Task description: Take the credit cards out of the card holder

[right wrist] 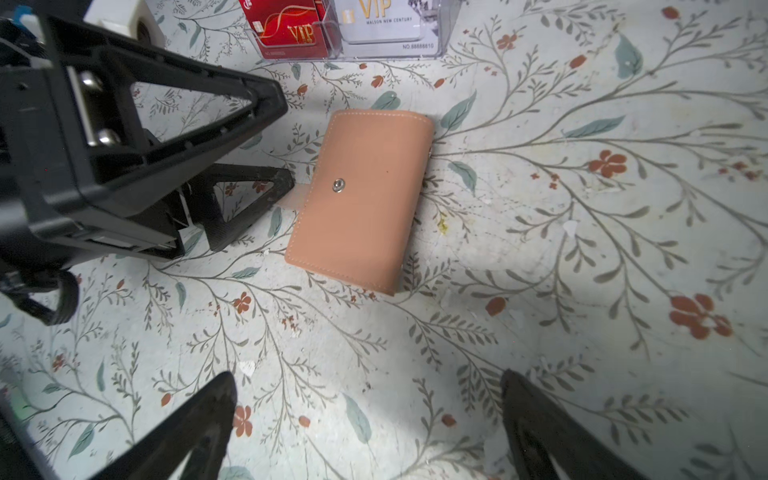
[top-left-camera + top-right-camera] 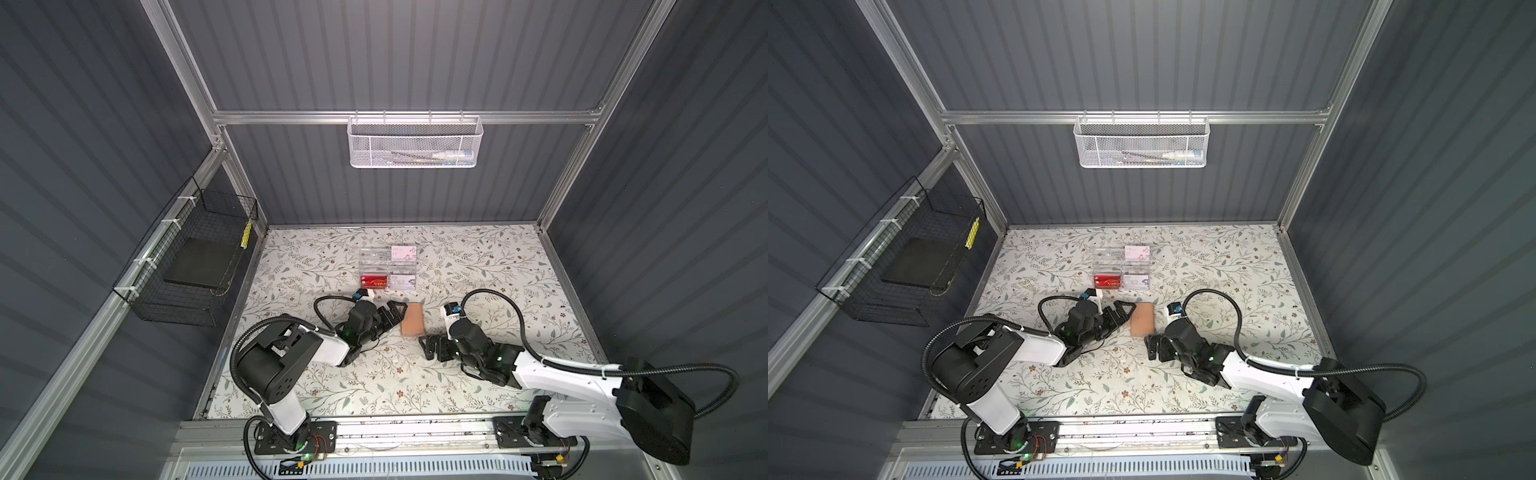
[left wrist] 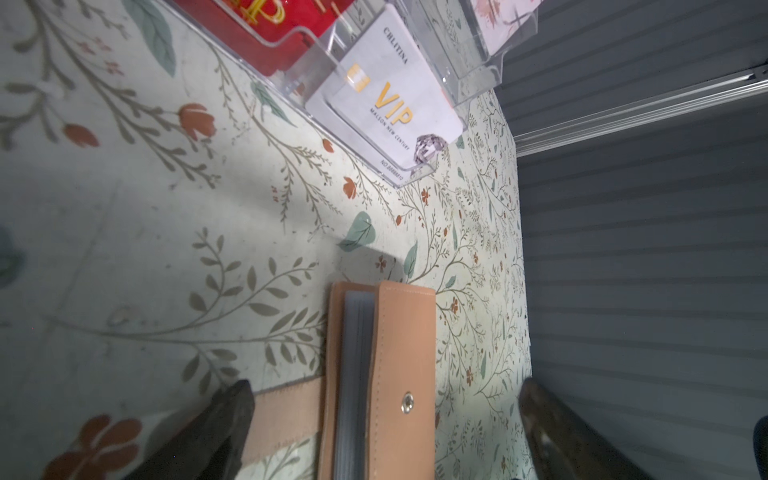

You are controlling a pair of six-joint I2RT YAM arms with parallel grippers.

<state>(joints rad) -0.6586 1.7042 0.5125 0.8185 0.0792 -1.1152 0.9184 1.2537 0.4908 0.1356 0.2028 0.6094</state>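
Closest to the lens, two dark fingers (image 1: 195, 419) of the right gripper (image 1: 370, 380) are seen spread wide over the floral table cover (image 1: 582, 249), with nothing held between them. In both top views this gripper is set apart from the card holder, off its near right corner.

The card holder (image 1: 361, 199) is laid flat near the middle of the table. It is closed, with its tan cover turned up and a metal snap stud (image 1: 338, 185) shown on that cover. A strap tab (image 1: 291, 199) of the same tan is unfastened and sticks out from the side turned toward the left gripper. At the open edge, greyish sleeve pages (image 3: 353, 374) are shown stacked between the covers. What is stored in them cannot be made out.

The left gripper (image 1: 286, 141) is placed just beside the holder, rolled onto its side, its jaws wide apart and empty. One fingertip (image 1: 286, 180) is found at the strap tab, though contact cannot be confirmed.

Beyond the holder, toward the back wall, a clear acrylic box (image 2: 375, 257) is stood on the table. Its near-left compartment is filled by a red card (image 2: 374, 283) with gold "VIP" lettering. Its near-right compartment is filled by a white card (image 2: 402, 281) lettered likewise, and its far-right one by a pale card (image 2: 403, 252).

Farther out, a white mesh basket (image 2: 374, 145) is hung on the rail of the back wall. A black wire basket (image 2: 174, 307) is fixed to the left wall, and a dark flat slab (image 2: 199, 264) is laid inside it.
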